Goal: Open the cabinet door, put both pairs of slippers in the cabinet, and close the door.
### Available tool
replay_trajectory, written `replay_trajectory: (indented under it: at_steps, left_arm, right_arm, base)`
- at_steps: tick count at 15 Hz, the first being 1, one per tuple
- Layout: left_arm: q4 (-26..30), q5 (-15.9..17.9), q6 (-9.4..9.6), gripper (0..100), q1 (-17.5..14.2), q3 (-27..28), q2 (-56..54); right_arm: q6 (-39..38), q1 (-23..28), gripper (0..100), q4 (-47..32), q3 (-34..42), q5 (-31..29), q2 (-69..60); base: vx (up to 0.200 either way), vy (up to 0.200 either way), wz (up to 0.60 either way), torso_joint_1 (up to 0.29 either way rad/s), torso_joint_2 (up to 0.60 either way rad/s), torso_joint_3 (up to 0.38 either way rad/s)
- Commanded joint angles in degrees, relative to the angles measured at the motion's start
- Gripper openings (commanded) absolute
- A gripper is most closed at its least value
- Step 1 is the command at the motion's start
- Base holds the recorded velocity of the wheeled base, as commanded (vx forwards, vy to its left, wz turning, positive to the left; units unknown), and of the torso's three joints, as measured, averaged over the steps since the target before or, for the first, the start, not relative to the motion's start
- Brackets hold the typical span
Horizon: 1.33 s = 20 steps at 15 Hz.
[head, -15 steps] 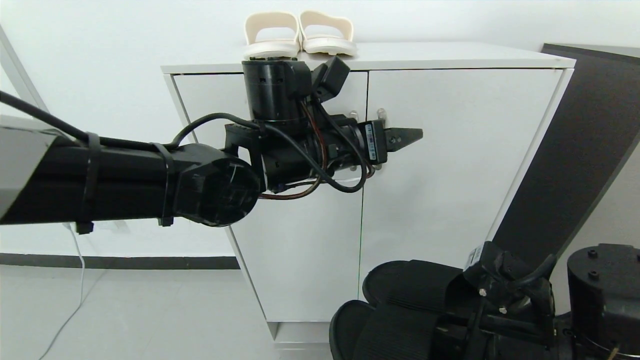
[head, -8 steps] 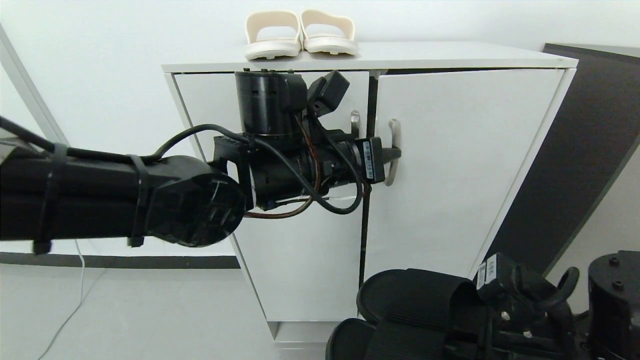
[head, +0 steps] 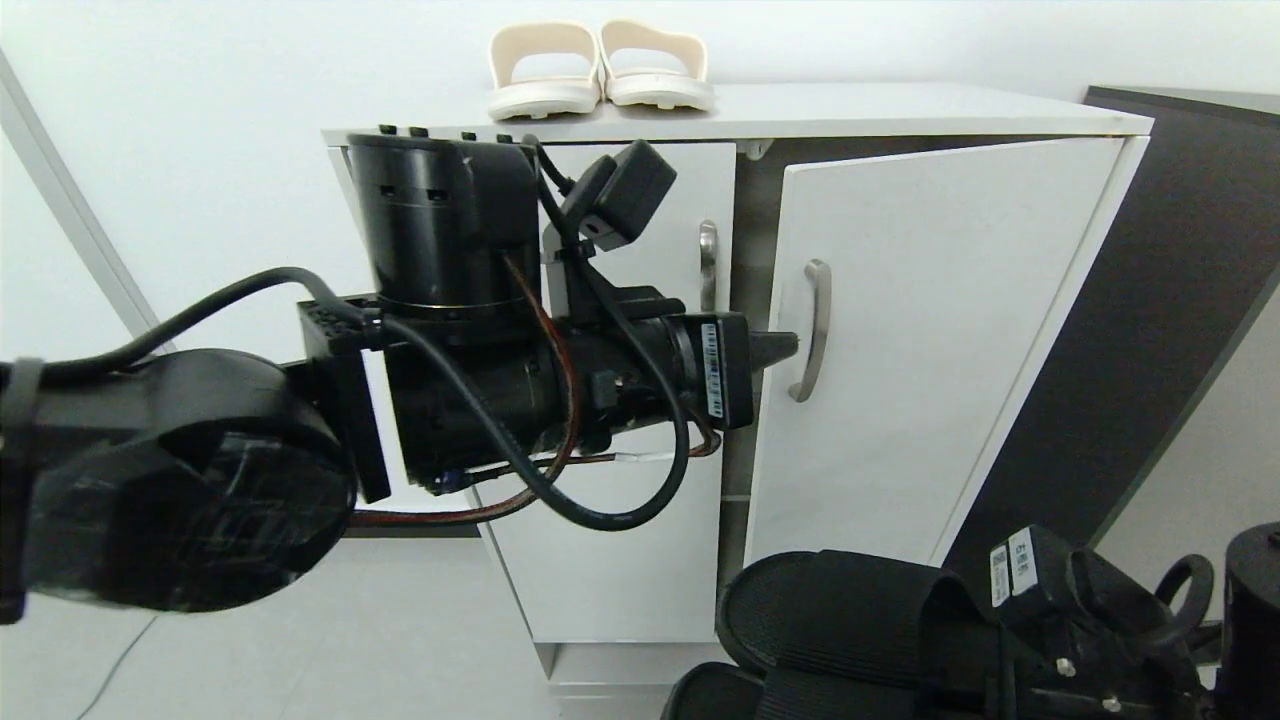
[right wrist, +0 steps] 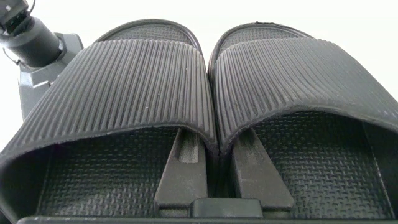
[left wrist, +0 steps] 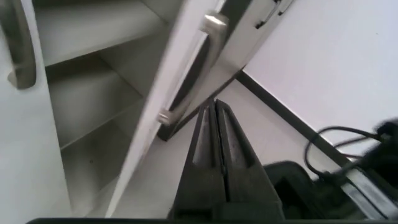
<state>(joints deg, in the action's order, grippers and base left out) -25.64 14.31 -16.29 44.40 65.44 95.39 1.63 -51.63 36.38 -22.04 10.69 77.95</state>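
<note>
Left fingers point(head: 782, 347) are pressed flat together with nothing between them. Their tip sits just beside the handle point(head: 815, 330) of the right door point(head: 900, 330); we can't tell if it touches. In the left wrist view the same fingers point(left wrist: 216, 118) point past that handle point(left wrist: 189, 68).

The right door stands partly open, with a dark gap at its inner edge. The left door point(head: 640, 520) is flush with the cabinet point(head: 900, 112). Bare shelves point(left wrist: 87, 37) show inside.

Right fingers point(right wrist: 199, 177) are low, in front of the cabinet. One finger is inside each of the black slippers point(right wrist: 149, 81), and they are clamped on the two inner walls where the pair meets. We see that pair held point(head: 840, 610) below the open door.

The cream slippers point(head: 600, 68) sit side by side on the cabinet top, above the left door.
</note>
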Motion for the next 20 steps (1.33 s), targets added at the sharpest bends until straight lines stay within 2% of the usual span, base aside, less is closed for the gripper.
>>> replay_trajectory:
  at_steps: [1, 3, 5, 7, 10, 13, 15, 18, 20]
  left_arm:
    - [0.0, 0.5, -0.15, 0, -2.2, -1.0, -2.4]
    - [0.0, 1.7, -0.41, 0, -5.6, 1.7, 0.4]
    - [0.0, 1.9, -1.38, 0, -7.2, 5.5, 4.5]
    - [-0.6, 1.9, -2.79, 0, -7.2, 8.5, 7.4]
    - [-6.4, 1.9, -2.87, 0, -7.1, 9.8, 11.5]
    - [-7.0, 1.9, -2.87, 0, -7.0, 11.9, 13.9]
    - [-7.1, 1.6, -2.87, 0, -7.0, 13.0, 15.7]
    - [-7.2, 1.3, -2.61, 0, -4.9, 12.1, 15.0]
    - [-11.5, 1.2, -2.35, 0, -0.2, 7.7, 13.2]
  right_arm:
    - [0.0, -0.2, 0, 0.0, 0.2, 0.0, 0.4]
    - [0.0, -0.3, 0, 0.1, 0.3, 0.0, 0.7]
    - [0.1, -0.4, 0, 0.3, 0.2, 0.0, 1.1]
    - [0.1, -0.4, 0, 0.3, 0.2, 0.0, 1.2]
    - [0.1, -0.5, 0, 0.2, 0.3, 0.1, 1.8]
    - [0.5, -1.0, 0, 0.2, 0.6, 0.1, 2.4]
    - [0.5, -1.8, 0, 0.2, 1.0, 0.1, 2.6]
    - [0.4, -2.7, 0, 0.2, 1.3, 0.1, 2.6]
    - [0.5, -3.3, 0, 0.3, 1.6, 0.1, 2.5]
  base:
    - [0.000, 0.000, 0.00, 0.000, 0.00, 0.000]
    - [0.000, 0.000, 0.00, 0.000, 0.00, 0.000]
    - [0.000, 0.000, 0.00, 0.000, 0.00, 0.000]
    - [0.000, 0.000, 0.00, 0.000, 0.00, 0.000]
    - [0.000, 0.000, 0.00, 0.000, 0.00, 0.000]
    - [0.000, 0.000, 0.00, 0.000, 0.00, 0.000]
    - [-0.200, 0.000, 0.00, 0.005, 0.00, 0.002]
    - [-0.200, 0.000, 0.00, -0.001, 0.00, 0.004]
    - [-0.200, 0.000, 0.00, 0.000, 0.00, 0.005]
